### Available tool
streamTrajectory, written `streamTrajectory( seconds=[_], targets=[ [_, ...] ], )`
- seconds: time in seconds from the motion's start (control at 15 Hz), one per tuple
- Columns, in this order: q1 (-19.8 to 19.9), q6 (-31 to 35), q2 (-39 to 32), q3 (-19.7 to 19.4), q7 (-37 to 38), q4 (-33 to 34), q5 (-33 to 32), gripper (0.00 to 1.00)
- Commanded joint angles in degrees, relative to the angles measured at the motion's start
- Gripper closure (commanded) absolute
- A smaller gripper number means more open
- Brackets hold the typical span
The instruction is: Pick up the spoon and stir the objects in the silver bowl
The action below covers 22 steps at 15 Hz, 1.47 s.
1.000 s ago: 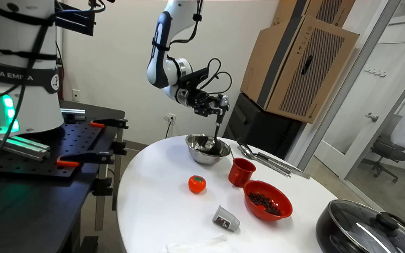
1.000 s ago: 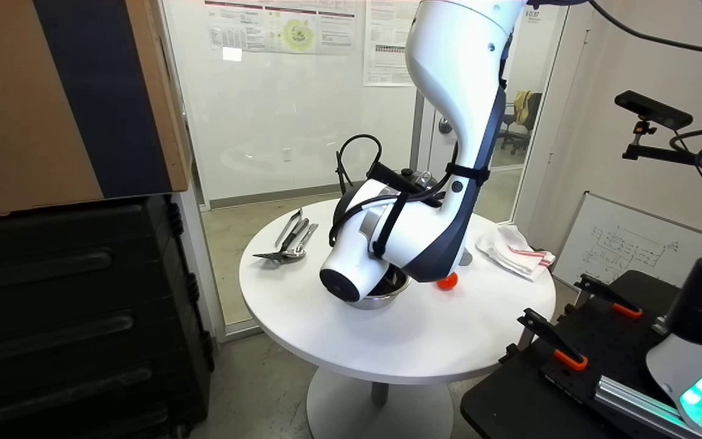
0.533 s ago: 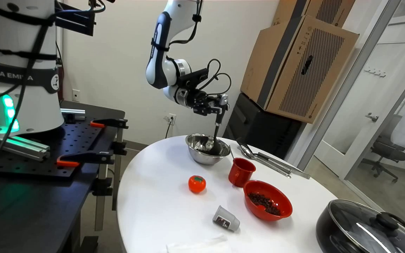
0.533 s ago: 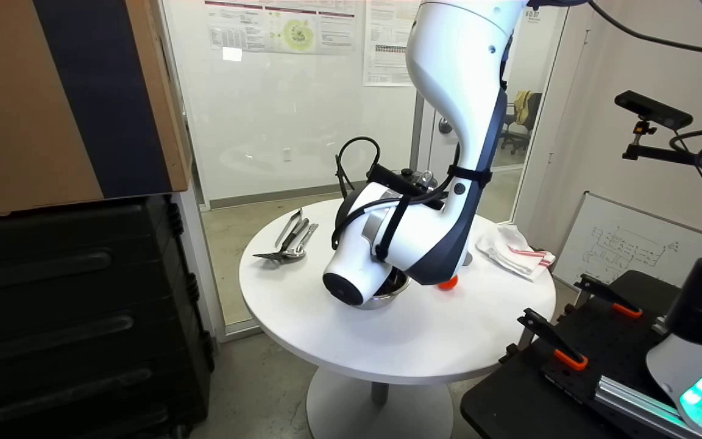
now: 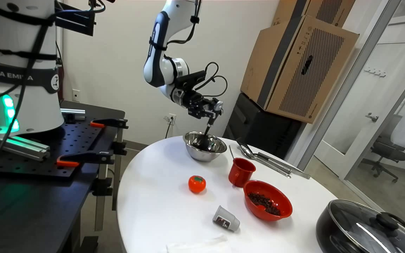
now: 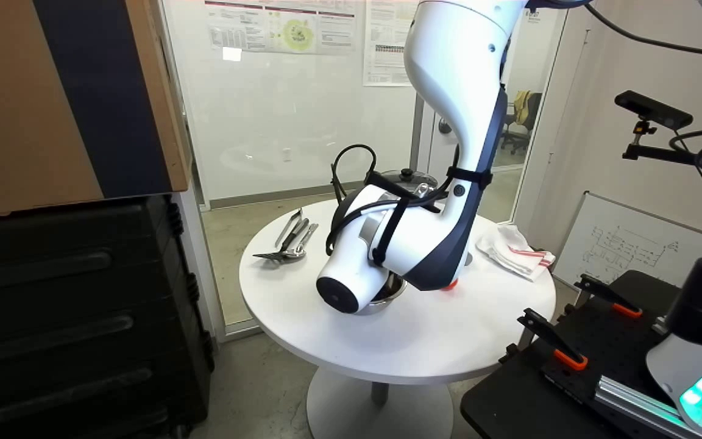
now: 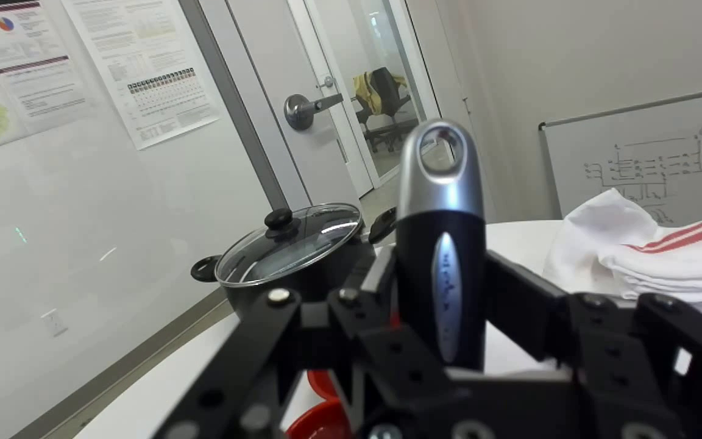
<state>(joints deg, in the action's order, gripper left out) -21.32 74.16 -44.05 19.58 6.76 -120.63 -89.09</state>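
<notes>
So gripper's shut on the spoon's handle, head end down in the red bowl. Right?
Wrong bowl: an exterior view shows the head end of the spoon down in the silver bowl. The rest holds: the gripper is shut on its handle.

This is a robot lab; in an exterior view, a big white robot base [image 5: 16,82] with green lights [image 5: 10,113] stands at nine o'clock, and a black plate [image 5: 74,140] full of little holes is at its foot; in an exterior view, a camera [image 6: 652,110] is at two o'clock, a whiteboard [image 6: 634,247] with drawings at three, and posters [image 6: 281,27] at eleven.
</notes>
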Motion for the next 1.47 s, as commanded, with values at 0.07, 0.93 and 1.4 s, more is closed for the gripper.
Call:
streamTrajectory(
  seconds=[0.07, 0.93, 1.4],
  targets=[
    [0.40, 2.48, -0.12, 0.75, 0.81, 0.86, 1.73, 0.90],
    [0.19, -0.54, -0.35, -2.91, 5.47, 1.10, -0.13, 0.90],
    [1.30, 2.53, 0.26, -2.19, 0.82, -1.24, -0.65, 0.90]
  ],
)
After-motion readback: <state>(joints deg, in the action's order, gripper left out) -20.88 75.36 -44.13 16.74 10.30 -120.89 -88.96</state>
